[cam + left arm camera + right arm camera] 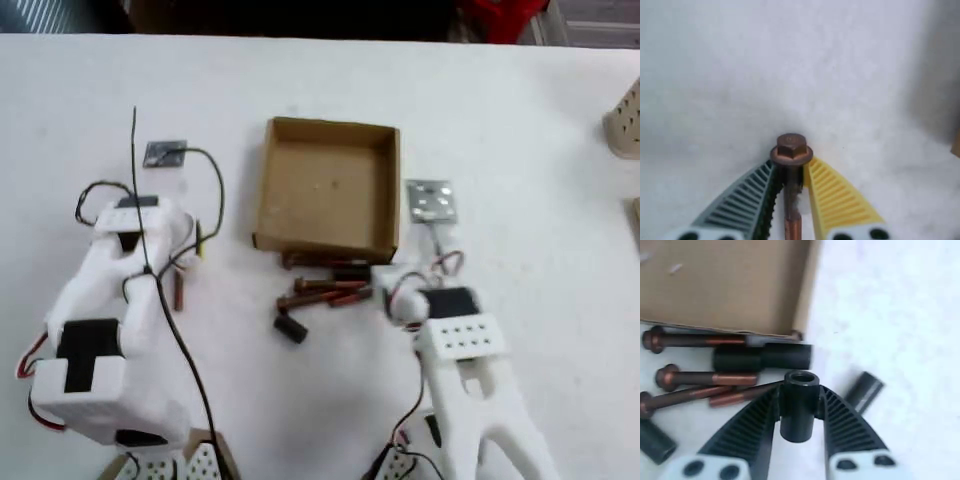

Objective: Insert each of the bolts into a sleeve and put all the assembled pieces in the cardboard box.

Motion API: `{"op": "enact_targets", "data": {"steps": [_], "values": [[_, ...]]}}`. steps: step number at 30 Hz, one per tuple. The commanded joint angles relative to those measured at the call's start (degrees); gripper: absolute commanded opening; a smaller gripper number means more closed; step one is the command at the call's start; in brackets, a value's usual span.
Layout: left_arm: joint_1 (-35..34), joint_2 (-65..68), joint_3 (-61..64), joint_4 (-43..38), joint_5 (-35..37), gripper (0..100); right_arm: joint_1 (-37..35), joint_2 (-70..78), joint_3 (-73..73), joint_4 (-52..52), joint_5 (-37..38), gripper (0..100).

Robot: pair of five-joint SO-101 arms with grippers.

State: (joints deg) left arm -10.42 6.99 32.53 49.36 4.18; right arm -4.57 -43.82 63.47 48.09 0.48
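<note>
Bolt (791, 150), copper-coloured, is clamped just under its head between the grey and yellow fingers (840, 190) of the left pincer (791, 172), over the white desk (790, 60). In the high view it sits well apart from the cardboard box (325, 185), on the box's left. The right pincer (799, 396) is clamped on 1 black sleeve (799, 415), its open end facing the wrist camera, near the box's front wall. More bolts (700, 377) lie heaped on the desk against that wall, with 2 short sleeves end to end among them. 2 more short sleeves (864, 390) lie apart, 1 on either side of the heap.
</note>
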Motion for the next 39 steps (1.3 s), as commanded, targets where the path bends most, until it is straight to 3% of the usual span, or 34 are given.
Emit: {"op": "enact_targets", "data": {"steps": [1, 7, 20, 26, 39], "values": [[-0.4, -3.03, 0.0, -1.14, -0.79, 2, 14.46, -3.82, -0.53, -0.04, 11.96, 1.8], [-0.4, -3.03, 0.09, -1.14, -0.79, 2, 26.24, 0.75, -3.69, -0.13, 21.54, 1.8], [-0.4, -3.3, 0.53, -1.14, -0.79, 2, 31.6, 27.82, -18.11, -0.13, 27.08, 2.0], [-0.4, -3.3, 0.44, -1.14, -0.79, 2, 33.63, 31.43, -20.13, -0.13, 26.99, 13.6], [-0.4, -3.21, 0.26, -1.14, -0.79, 2, 36.18, 31.69, -20.13, -1.19, 26.55, 10.6]]}}
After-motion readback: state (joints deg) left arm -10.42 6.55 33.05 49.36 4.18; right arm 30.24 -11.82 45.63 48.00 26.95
